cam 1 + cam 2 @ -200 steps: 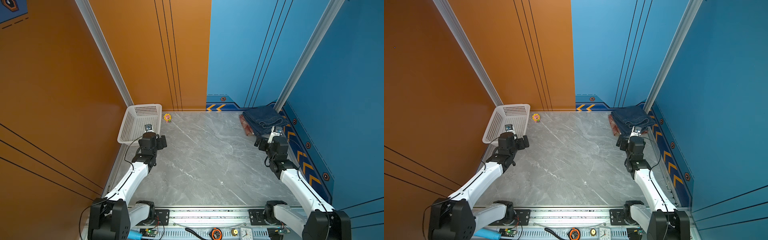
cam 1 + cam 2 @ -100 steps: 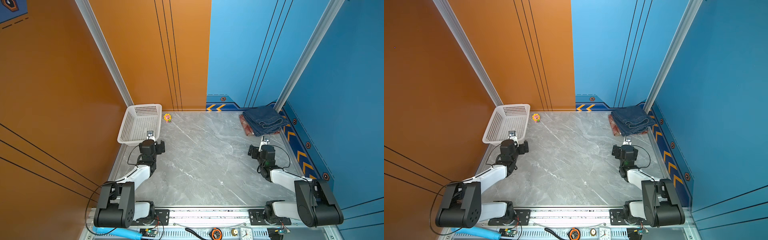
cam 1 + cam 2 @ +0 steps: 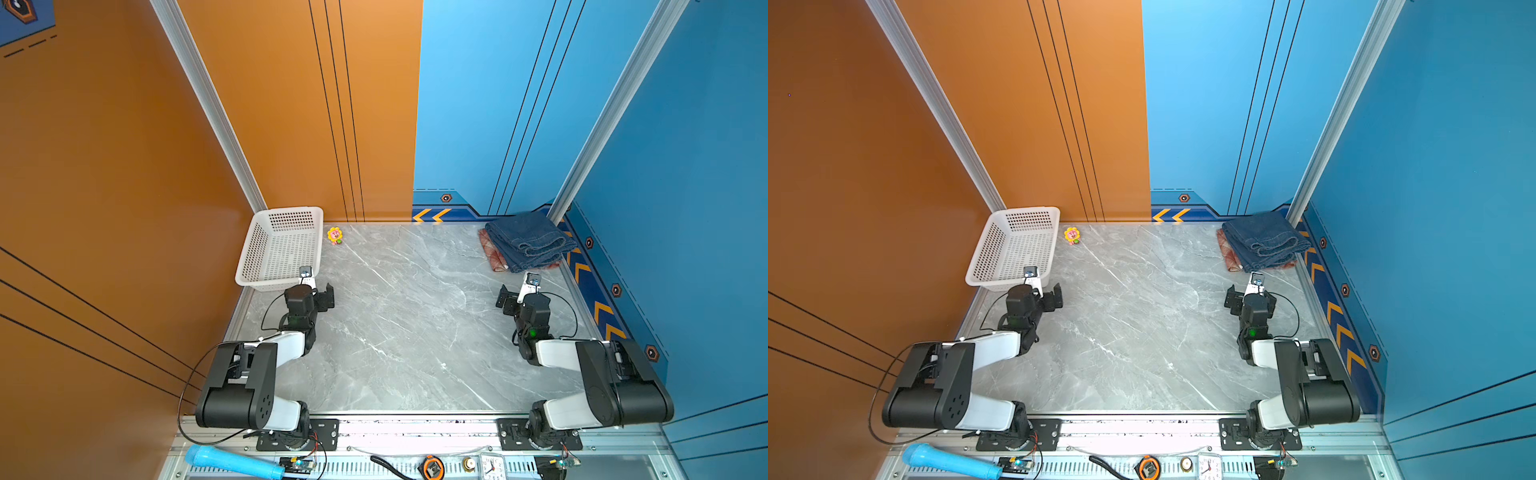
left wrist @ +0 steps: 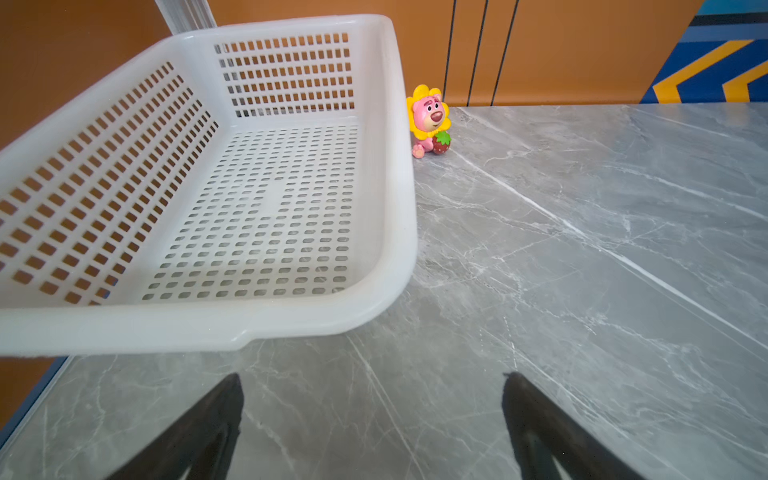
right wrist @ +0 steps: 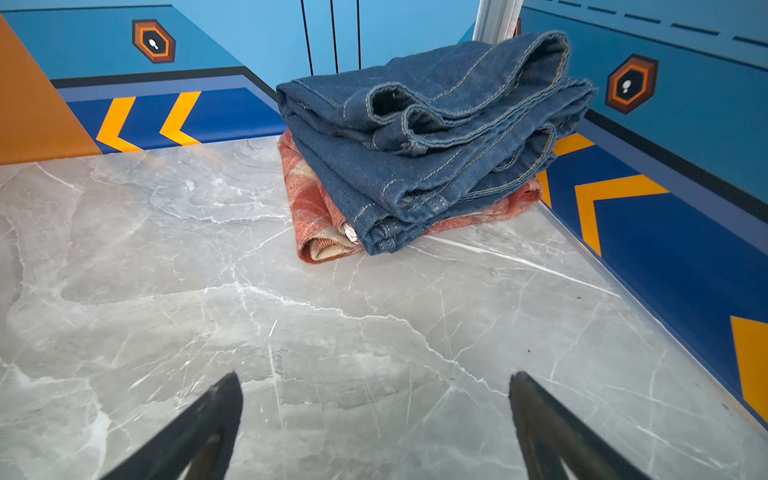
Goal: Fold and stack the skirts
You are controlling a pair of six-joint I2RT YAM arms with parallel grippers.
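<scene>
Holding both arms folded low at the lower left and lower right of both top views, upper links lying back toward the base rail, forearms doubling forward over the grey marble table (image 3: 395,332). Carrying the left gripper (image 4: 372,380) with its jaws spread wide and nothing between them, over bare marble just short of the near rim of the white basket (image 3: 270,286), left of centre in a top view. Aiming that wrist toward the basket and the small yellow-and-pink toy figure (image 4: 430,120) standing just beside the basket's far corner. Carrying the right gripper (image 5: 374,379) equally wide, gripping nothing, its dark fingers (image 5: 199,432) framing bare table at the lower edge of the right wrist view. Facing the skirts (image 3: 523,245), lying folded in one stack at the upper right of the table in both top views, in the corner against the blue wall, apart from both grippers. Showing the denim skirts (image 5: 419,137) on top and the plaid skirt (image 5: 316,220) at the bottom, its red and cream edge sticking out at the left of the pile in the right wrist view.
</scene>
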